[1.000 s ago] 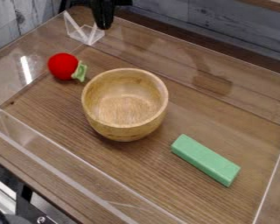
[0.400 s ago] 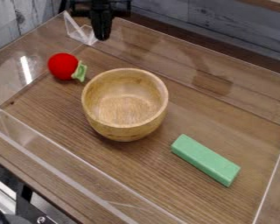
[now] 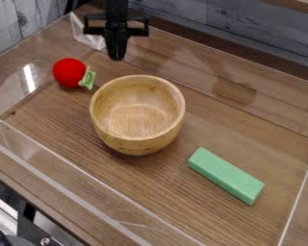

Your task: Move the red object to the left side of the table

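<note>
task not yet under way: the red object lies untouched on the surface, just beside the wooden bowl. the end effector hangs above and apart, fingers together, holding nothing. count: one red object, one bowl, one green block.

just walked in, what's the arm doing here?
Nothing is held yet. The gripper is shut and points down over the far part of the table, behind the wooden bowl. The red object lies untouched to the bowl's left, apart from the gripper. A green block lies near the front right.
</note>
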`<move>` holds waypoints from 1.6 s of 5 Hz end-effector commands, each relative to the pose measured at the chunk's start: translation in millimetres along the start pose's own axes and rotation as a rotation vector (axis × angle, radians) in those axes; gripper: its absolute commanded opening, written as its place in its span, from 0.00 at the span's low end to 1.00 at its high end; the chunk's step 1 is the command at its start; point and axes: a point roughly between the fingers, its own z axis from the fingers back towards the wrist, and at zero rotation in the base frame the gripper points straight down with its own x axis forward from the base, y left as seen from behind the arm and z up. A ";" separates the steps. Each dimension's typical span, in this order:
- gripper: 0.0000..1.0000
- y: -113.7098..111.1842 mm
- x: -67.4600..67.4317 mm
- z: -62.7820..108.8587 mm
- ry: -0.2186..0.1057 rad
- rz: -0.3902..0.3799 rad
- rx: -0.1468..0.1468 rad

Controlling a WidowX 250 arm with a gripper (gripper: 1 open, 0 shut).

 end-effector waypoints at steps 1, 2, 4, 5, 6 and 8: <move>1.00 0.2 -3.8 14.2 -0.054 0.009 0.000; 1.00 10.6 -2.5 20.3 -0.051 -0.009 -0.013; 1.00 -5.8 -28.4 40.9 -0.063 -0.051 -0.075; 1.00 -14.5 -39.3 45.5 -0.063 -0.078 -0.093; 1.00 -33.8 -47.2 47.6 -0.060 -0.076 -0.110; 1.00 -50.2 -47.7 60.2 -0.073 -0.154 -0.130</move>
